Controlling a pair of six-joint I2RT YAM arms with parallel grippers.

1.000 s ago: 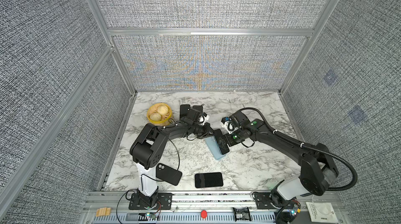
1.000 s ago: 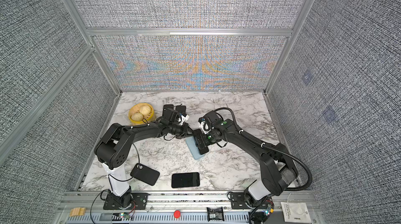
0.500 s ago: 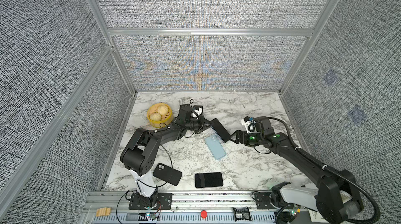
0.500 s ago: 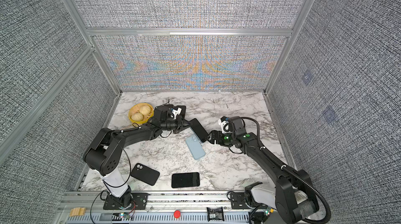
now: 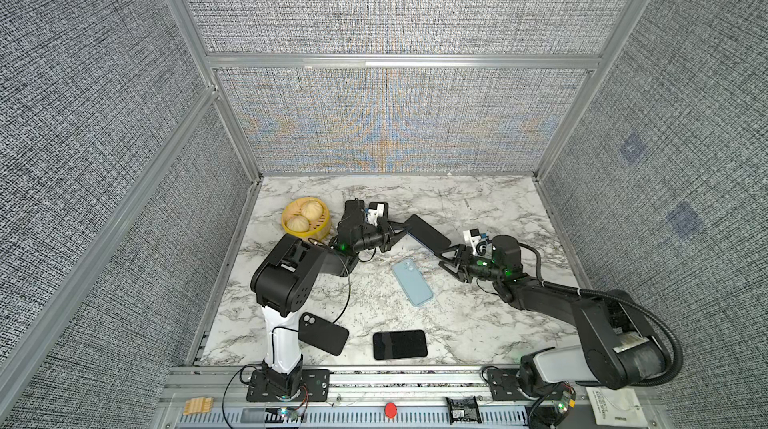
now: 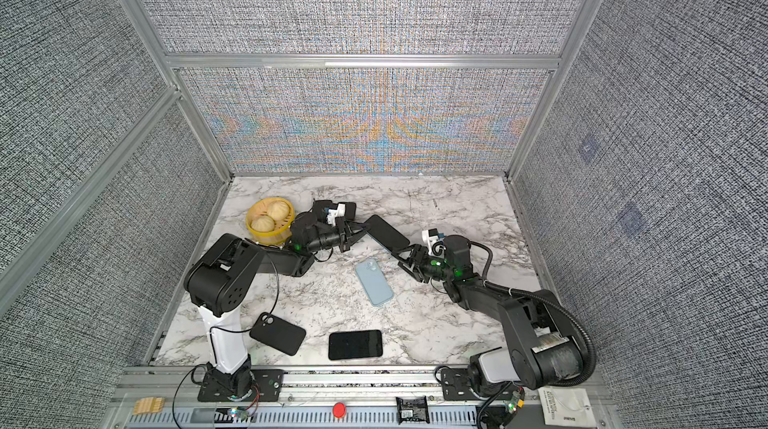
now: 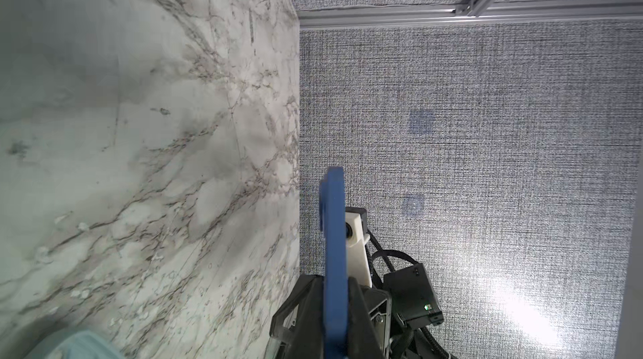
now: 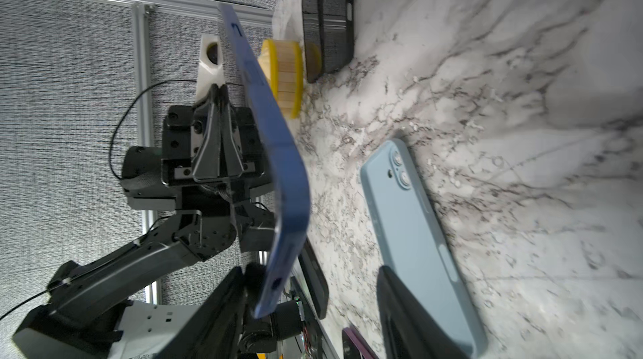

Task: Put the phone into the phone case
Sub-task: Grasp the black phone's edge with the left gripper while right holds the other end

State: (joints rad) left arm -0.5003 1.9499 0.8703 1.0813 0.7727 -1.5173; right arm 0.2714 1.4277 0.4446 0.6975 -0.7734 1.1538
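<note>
A dark-blue phone (image 5: pixel 427 234) is held clear of the marble table (image 5: pixel 478 206) by the left gripper (image 5: pixel 400 234). That gripper's jaws are clamped on one short end of the phone, and in the left wrist view the grip is seen edge-on between black fingers. The opposite end is bracketed by the right gripper (image 5: pixel 444 258), whose jaws are spread apart. One finger (image 8: pixel 215 312) is seen close beside the phone's end, while the other is kept well clear (no clamp can be claimed on that side).

The insertion is judged not yet begun. A light-blue case (image 5: pixel 412 282) is laid flat on the table just in front of the raised phone, touched by neither gripper. Its open side is turned upward, and nothing is seen inside. By this reading, the case is already open side up, and the phone is yet to be lowered and pressed home.

The phone's long axis is run from the left gripper toward the right one, slanting toward the front right, with its dark face uppermost. The case is set nearly parallel to it, camera end to the rear.
</note>
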